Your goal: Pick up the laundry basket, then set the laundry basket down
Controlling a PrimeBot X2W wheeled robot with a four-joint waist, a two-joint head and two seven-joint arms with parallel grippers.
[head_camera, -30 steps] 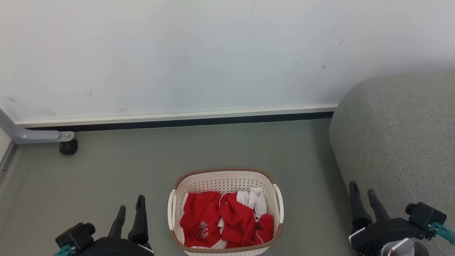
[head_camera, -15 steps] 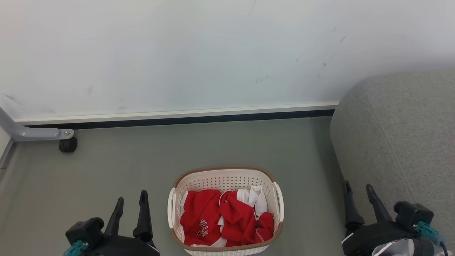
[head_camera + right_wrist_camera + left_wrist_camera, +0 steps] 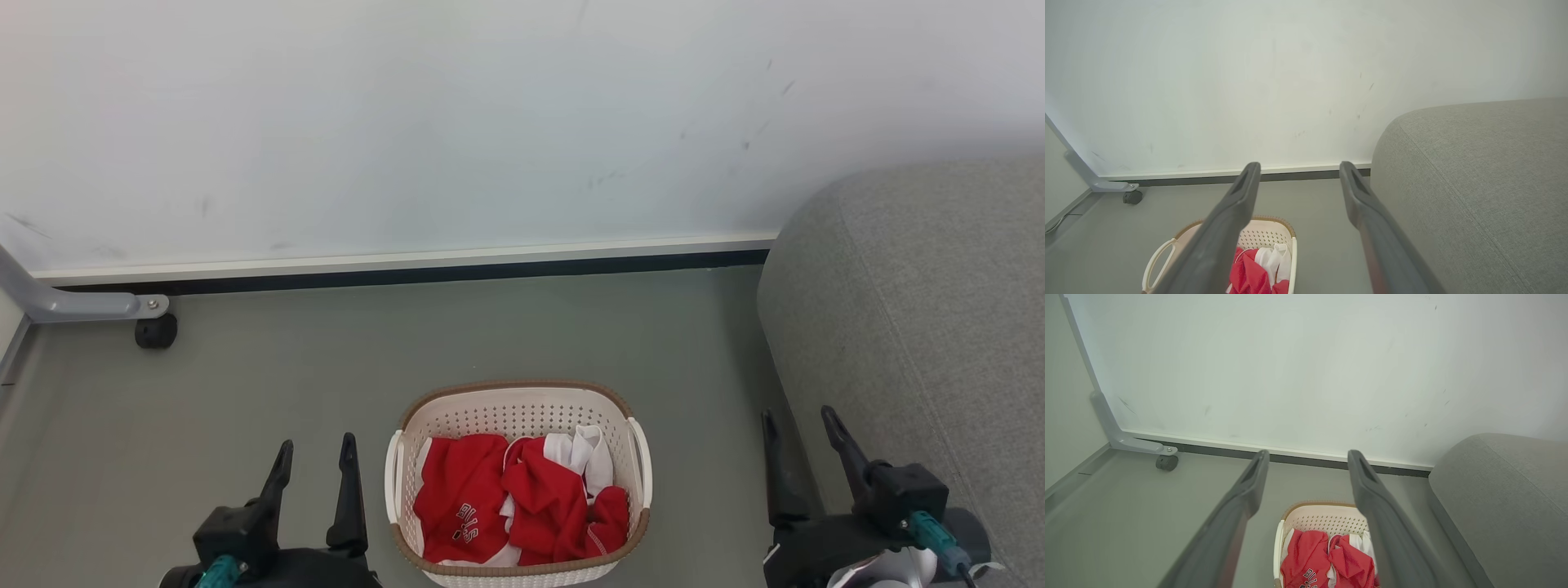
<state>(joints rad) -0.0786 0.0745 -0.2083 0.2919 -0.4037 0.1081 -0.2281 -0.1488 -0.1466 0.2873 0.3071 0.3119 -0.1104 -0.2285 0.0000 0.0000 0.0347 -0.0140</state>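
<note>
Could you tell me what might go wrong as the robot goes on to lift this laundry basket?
The left pincer and right pincer are open, clear of the laundry basket; its side handles are thin, so a grip could slip. The right pincer is near the grey sofa and might brush it. An uneven lift could spill the red clothes.

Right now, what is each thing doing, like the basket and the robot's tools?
basket: upright on the floor, not held, not lifted.
clothes: crumpled inside the basket.
left tool: open, empty, beside the basket, not touching it.
right tool: open, empty, apart from the basket.
</note>
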